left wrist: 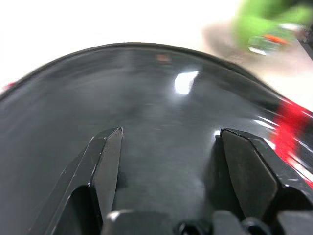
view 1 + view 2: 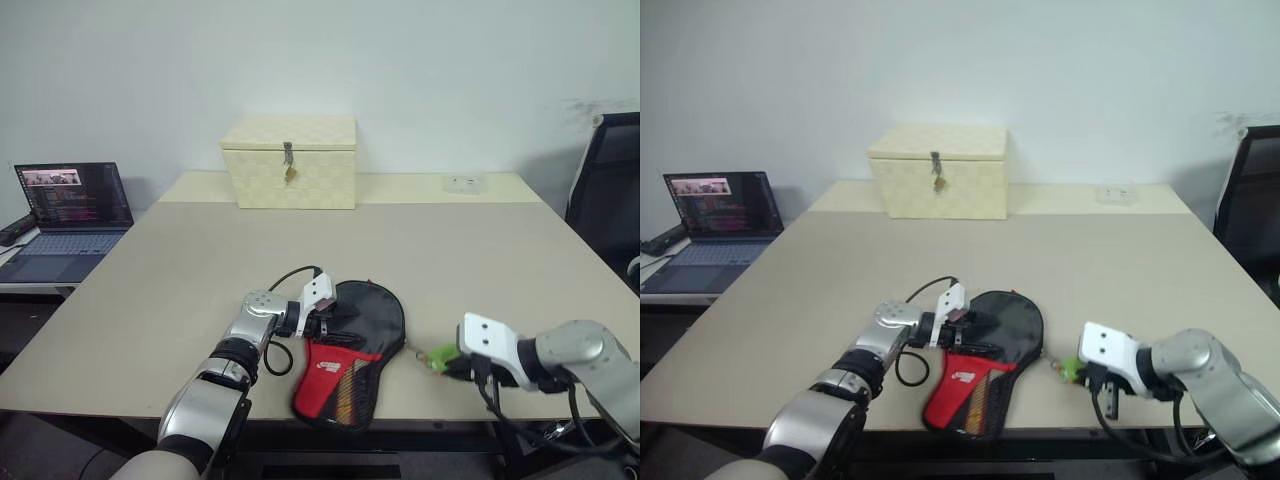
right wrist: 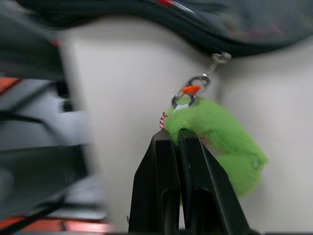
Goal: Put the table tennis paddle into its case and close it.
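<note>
Near the table's (image 2: 480,250) front edge, zipping was underway: I braced the case (image 2: 365,325) under my spread left gripper (image 2: 325,318), my right gripper (image 3: 178,139) pinching its green pull tag (image 3: 220,139), needing further pulling.

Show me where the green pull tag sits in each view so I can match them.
Left eye view: green pull tag, between case and right gripper.
Right eye view: same spot.
Left wrist view: blurred green patch beyond the case.
Right wrist view: pinched.
Shared landmark: the case's black rim.

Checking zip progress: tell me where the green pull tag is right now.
The green pull tag is pinched in the right gripper, just off the case on its right, near the table's front edge.
</note>
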Robot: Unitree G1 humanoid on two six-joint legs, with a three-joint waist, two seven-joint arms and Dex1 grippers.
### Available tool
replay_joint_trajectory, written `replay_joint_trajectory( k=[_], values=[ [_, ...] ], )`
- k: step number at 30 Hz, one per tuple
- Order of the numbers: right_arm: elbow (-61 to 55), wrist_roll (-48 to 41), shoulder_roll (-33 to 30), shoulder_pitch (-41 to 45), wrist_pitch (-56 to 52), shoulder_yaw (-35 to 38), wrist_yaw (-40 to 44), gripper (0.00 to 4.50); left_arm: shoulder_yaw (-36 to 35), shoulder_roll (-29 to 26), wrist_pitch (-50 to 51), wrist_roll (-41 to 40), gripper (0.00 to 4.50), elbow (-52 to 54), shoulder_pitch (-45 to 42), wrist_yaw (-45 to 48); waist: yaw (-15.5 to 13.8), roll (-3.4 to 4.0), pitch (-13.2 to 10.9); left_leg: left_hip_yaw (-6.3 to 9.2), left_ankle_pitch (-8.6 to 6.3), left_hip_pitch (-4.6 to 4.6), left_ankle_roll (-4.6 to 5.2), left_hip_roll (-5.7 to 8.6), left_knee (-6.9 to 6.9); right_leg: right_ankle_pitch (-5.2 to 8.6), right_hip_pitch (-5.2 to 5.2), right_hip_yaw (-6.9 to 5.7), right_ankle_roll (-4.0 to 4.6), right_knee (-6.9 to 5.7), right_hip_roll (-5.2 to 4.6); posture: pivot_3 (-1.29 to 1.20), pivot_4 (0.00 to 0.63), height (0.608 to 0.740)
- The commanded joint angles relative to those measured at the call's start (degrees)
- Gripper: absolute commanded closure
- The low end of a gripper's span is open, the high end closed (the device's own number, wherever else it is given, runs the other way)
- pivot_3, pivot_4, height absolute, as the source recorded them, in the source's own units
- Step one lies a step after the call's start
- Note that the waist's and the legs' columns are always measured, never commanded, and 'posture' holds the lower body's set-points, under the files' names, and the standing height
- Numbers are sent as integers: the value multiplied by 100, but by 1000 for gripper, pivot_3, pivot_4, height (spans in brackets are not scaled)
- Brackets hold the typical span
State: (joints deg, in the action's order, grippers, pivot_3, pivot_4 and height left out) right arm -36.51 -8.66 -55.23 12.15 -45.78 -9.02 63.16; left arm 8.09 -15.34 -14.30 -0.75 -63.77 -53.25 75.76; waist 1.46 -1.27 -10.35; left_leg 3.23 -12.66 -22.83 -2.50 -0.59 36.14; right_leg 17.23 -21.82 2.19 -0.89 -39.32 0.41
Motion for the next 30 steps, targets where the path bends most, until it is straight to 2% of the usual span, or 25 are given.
replay_joint_trajectory(
  k=[1, 6, 10, 11, 15, 18, 22, 27, 30],
  values=[
    [-477, -199, 71, -71, -263, -303, -152, 4482, 127, -23, 225, 220, 1017, -273, 232, -32, 2, 2, 1, -2, 0, 3, 0, 0, 0, -2, 5, -2, -4, 7, 0, 0, 150, 740],
    [-341, -91, 338, 105, -333, -651, -560, 4482, 122, -3, 237, 215, 1017, -257, 207, -64, 7, -2, 4, -11, 0, 3, 0, -1, 1, -11, 13, 2, -18, 33, -1, 0, 150, 740],
    [-183, -473, 593, 425, -898, -286, -720, 4482, 81, -32, 245, 178, 1017, -223, 205, -98, 21, -2, 4, -11, 1, 7, 0, -5, 2, -12, 13, 2, -18, 28, 1, 0, 150, 740],
    [-182, -578, 571, 467, -992, -198, -692, 4031, 66, -40, 250, 163, 1017, -211, 205, -107, 22, -3, 4, -11, 1, 8, 0, -5, 2, -12, 13, 2, -19, 26, 1, 0, 150, 740],
    [-147, -1193, 762, 778, -1758, 339, -808, 2770, -94, -48, 326, -30, 1017, -26, 197, -75, 22, -3, 4, -12, 1, 9, 0, -7, 3, -13, 14, 3, -20, 26, 1, 0, 150, 740],
    [4, -2001, 1113, 1206, -2572, 1096, -790, 1744, -299, -90, 555, -325, 1017, 466, 264, 124, 38, -3, 3, -11, 1, 9, 0, -9, 3, -14, 13, 3, -18, 24, 2, 0, 150, 740],
    [651, -2208, 1551, 1759, -2886, 1570, -1327, 1744, -485, -350, 1153, -790, 1017, 1753, 611, 387, 47, -8, -4, -9, 1, -2, 0, -13, -1, -18, 3, 6, -11, 25, 3, 0, 150, 740],
    [1570, -1800, 2108, 1847, -2276, 1105, -2081, 1744, -640, -1134, 2805, -1643, 1017, 4287, 1451, 676, 56, -12, -9, -6, 1, -21, 0, -27, -8, -35, -26, 21, 20, 18, 2, 0, 150, 740],
    [2028, -1618, 2377, 1898, -1947, 937, -2394, 1744, -644, -1582, 3470, -1978, 1017, 5226, 1856, 682, 66, -7, -12, -8, 1, -24, 0, -46, -10, -31, -33, 26, 27, 13, 1, 0, 150, 740]
  ],
)
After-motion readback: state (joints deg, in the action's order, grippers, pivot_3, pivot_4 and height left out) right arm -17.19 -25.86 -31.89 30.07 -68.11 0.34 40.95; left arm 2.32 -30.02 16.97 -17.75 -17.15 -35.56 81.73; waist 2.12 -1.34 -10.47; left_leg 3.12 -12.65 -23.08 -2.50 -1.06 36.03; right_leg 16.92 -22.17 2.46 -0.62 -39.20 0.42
